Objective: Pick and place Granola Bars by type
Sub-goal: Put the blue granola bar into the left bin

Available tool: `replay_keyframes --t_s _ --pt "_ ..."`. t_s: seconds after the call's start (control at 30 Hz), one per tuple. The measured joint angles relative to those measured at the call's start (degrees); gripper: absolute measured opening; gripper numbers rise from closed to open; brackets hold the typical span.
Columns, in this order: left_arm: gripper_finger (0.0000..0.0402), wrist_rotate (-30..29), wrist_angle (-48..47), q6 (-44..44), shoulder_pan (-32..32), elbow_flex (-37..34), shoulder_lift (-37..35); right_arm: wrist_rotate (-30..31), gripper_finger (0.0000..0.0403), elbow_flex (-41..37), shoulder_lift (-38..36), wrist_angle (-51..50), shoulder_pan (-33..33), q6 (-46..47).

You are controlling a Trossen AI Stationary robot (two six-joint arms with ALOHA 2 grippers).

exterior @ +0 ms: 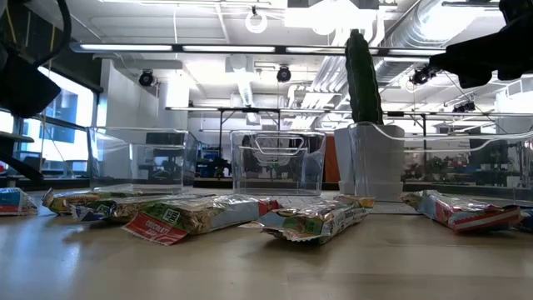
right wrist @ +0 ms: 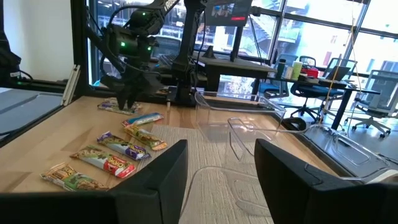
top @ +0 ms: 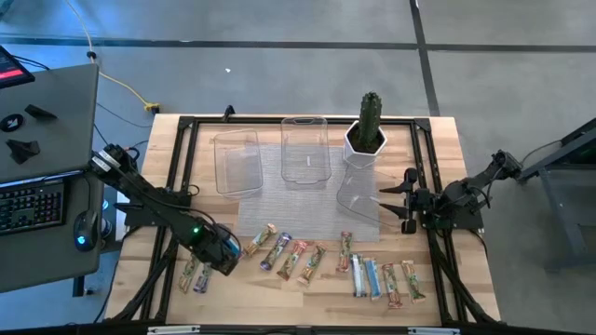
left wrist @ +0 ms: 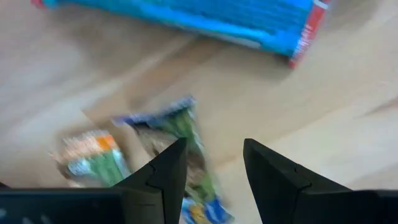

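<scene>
**Left gripper poised over the two bars at the table's near-left corner**

Overhead first: granola bars (top: 307, 261) lie scattered in a loose row along the near edge of the table, and two more bars (top: 195, 275) sit apart at the left end. The left gripper (top: 222, 251) hovers just beside that pair, far nearer than the right gripper (top: 399, 200), which waits by the clear bin (top: 359, 193) near the cactus pot (top: 365, 141).

Table level now: bars lie flat across the wood, bins standing behind them, no gripper down among them.

Left wrist: jaws parted a moderate gap, and a green-wrapped bar (left wrist: 186, 146) lies straight ahead, its long axis running roughly along the gap, so a grasp likely calls for little wrist turn. An orange-green bar (left wrist: 90, 157) sits beside it.

Right wrist: fingers apart, holding nothing, the bars well off across the table.
</scene>
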Motion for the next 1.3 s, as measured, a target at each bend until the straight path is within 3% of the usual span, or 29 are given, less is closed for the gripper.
replay_keyframes --t_s 0.3,0.67,1.03,1.17,1.3 --pt "0.0152 1.85 -9.6 -5.24 -0.02 2.74 -0.02 0.0 0.017 0.0 0.0 0.02 0.01 -0.08" --pt "0.0152 -2.97 -9.93 -3.58 -0.02 2.84 0.33 -0.02 0.017 0.0 0.0 0.0 0.02 -0.03" --pt "0.0152 -1.42 -10.49 -3.18 -0.04 2.83 0.33 -0.02 0.0169 0.0 0.0 0.02 0.02 -0.11" --pt "0.0152 2.37 -9.92 -4.65 -0.81 2.3 0.35 -0.01 0.0169 0.0 0.0 0.02 0.01 -0.08" --pt "0.0159 0.97 -9.24 -5.21 -2.84 2.29 0.37 0.0 0.017 0.0 0.0 0.0 0.02 -0.04"
